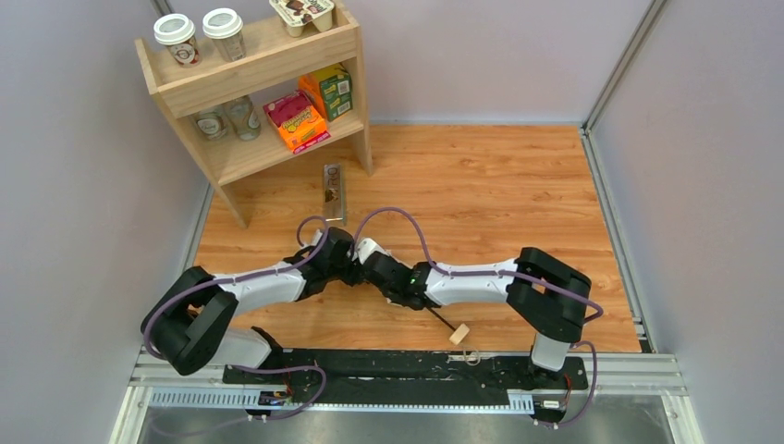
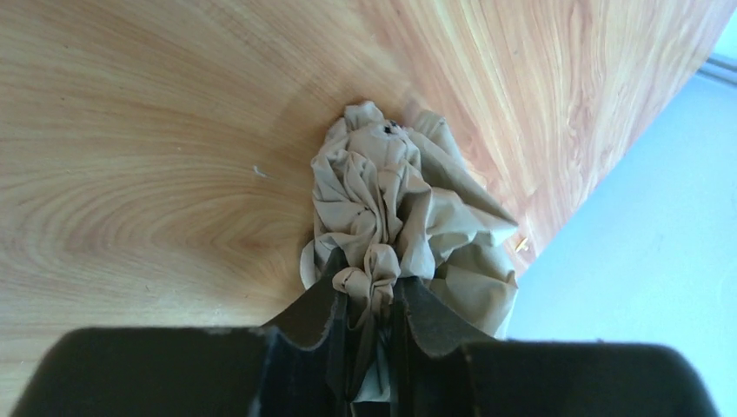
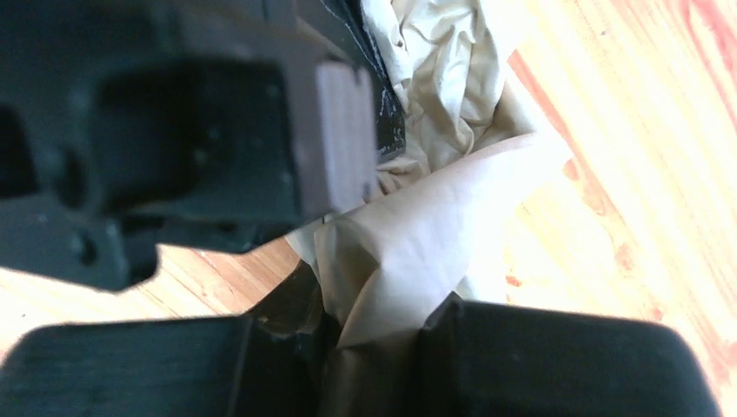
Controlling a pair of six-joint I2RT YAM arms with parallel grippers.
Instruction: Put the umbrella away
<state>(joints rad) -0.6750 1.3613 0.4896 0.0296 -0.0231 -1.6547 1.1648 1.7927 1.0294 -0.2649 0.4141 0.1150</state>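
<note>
One umbrella, one shelf, two lidded cups, two glasses.

The top view looks steeply down from above and behind the arm bases, far enough back to take in the whole desk and the wooden shelf at its far left corner. The left wrist camera sits just behind the left hand, looking along its fingers onto the desk from very close. The right wrist camera rides likewise behind the right hand, so near that much is blurred; the dark block upper left is probably the other hand. Both wrist views share the umbrella cloth bunched where the hands meet mid-desk
</note>
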